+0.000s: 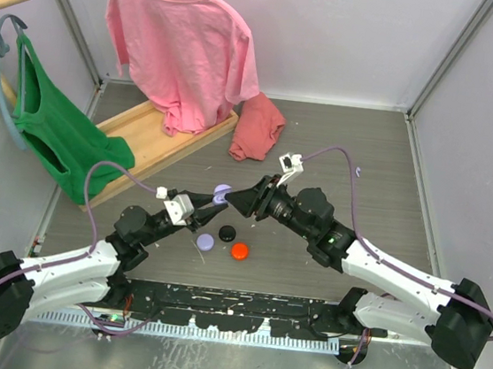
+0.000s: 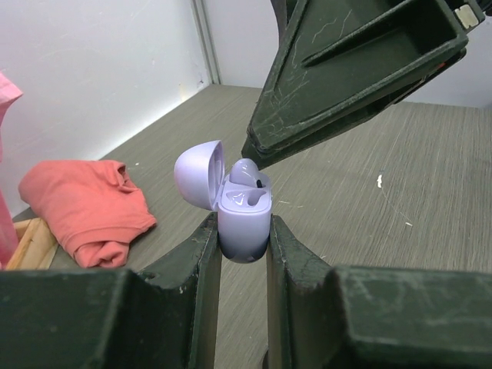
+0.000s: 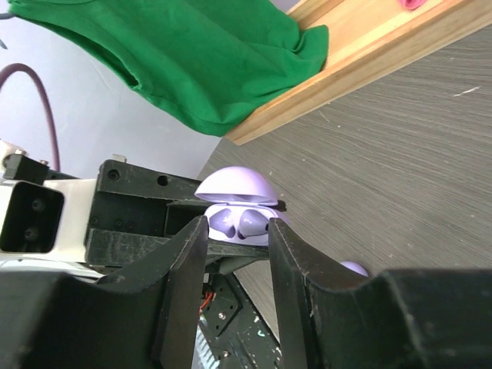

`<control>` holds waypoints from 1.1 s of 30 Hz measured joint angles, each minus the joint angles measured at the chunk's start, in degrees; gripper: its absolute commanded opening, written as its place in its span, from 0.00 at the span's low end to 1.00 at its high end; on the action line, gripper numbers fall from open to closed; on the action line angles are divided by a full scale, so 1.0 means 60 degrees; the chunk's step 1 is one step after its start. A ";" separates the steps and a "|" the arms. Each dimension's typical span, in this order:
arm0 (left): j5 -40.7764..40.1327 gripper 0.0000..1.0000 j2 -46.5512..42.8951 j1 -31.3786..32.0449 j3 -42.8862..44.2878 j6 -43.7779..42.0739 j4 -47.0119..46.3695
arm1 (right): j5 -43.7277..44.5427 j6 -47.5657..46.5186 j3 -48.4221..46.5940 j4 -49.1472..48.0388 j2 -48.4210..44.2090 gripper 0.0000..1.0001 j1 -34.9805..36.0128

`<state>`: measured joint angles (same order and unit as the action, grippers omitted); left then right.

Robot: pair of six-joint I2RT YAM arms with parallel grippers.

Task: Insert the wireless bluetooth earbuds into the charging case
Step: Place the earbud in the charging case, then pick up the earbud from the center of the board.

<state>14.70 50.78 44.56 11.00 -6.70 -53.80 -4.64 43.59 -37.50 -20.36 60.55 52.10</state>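
Note:
My left gripper [image 2: 244,228] is shut on the lower body of a lavender charging case [image 2: 244,219], held upright above the table with its lid [image 2: 198,173] swung open. A lavender earbud [image 2: 244,171] lies in the case's far socket; I cannot tell whether the near socket holds one. My right gripper [image 3: 238,227] reaches in from the side, its tip at the case, its fingers slightly apart and open, with nothing between them. From the right wrist the case [image 3: 240,223] and its lid show just beyond the fingertips. In the top view both grippers [image 1: 207,201] [image 1: 232,199] meet at the case [image 1: 221,192].
Three small round pucks lie on the table below the grippers: lavender [image 1: 205,241], black [image 1: 227,233], orange-red [image 1: 240,251]. A salmon cloth [image 1: 257,128] lies behind. A wooden rack base [image 1: 158,143], a pink shirt [image 1: 181,52] and a green garment [image 1: 53,127] stand at the back left.

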 measured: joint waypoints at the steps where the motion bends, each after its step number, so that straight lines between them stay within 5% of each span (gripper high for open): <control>1: -0.0011 0.02 0.0011 0.0000 0.0000 0.0000 0.0000 | 0.0044 -0.0051 0.0000 0.0076 -0.0026 0.46 0.0004; 21: -0.0178 0.02 0.0382 0.0000 -0.0182 -0.0080 -0.0025 | 0.1271 -0.2987 -0.1738 0.3905 -0.0528 0.81 -0.0233; 33: -0.0277 0.02 0.0350 0.0000 -0.0470 -0.0244 0.0157 | 0.1872 -0.4218 -0.2295 0.5198 0.0554 0.83 -0.3118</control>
<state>13.04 52.88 44.56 8.19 -8.16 -52.86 6.59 18.28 -51.27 10.83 63.88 33.39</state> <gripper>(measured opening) 0.248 0.829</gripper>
